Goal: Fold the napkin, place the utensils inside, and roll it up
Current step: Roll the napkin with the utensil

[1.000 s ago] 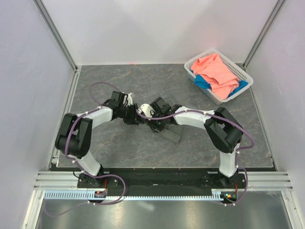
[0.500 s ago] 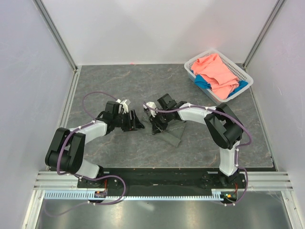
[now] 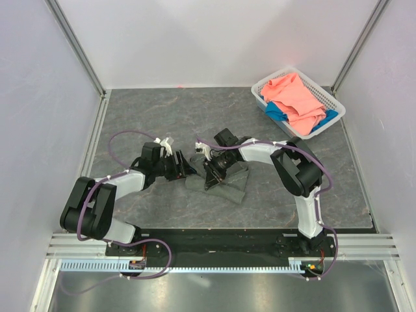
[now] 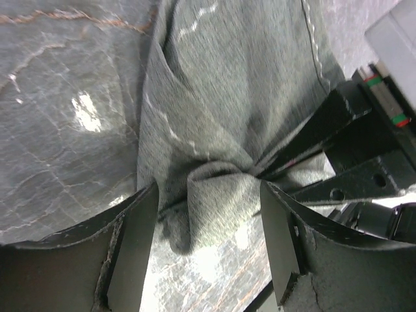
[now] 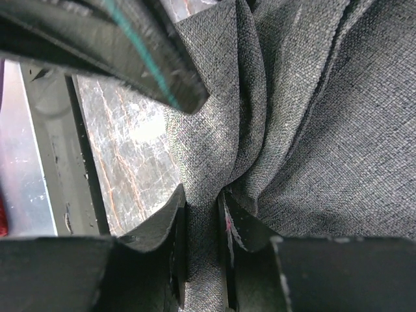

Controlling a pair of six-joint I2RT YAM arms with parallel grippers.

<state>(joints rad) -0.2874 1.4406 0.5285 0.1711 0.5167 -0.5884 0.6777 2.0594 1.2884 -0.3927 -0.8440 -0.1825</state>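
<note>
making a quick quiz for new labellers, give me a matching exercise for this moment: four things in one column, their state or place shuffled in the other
Things
1. left gripper
2. right gripper
3. napkin
4. salmon-pink cloth

States or places
A. lying in the white basket
B. shut, pinching a fold of grey cloth
C. bunched on the table between the two grippers
D. open, one finger on either side of a bunched fold

Pairs: 1-D, 2-B, 3-C, 4-A

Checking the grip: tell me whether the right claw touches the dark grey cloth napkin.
Touching. The right wrist view shows the right claw pinching a fold of the dark grey cloth napkin.
</note>
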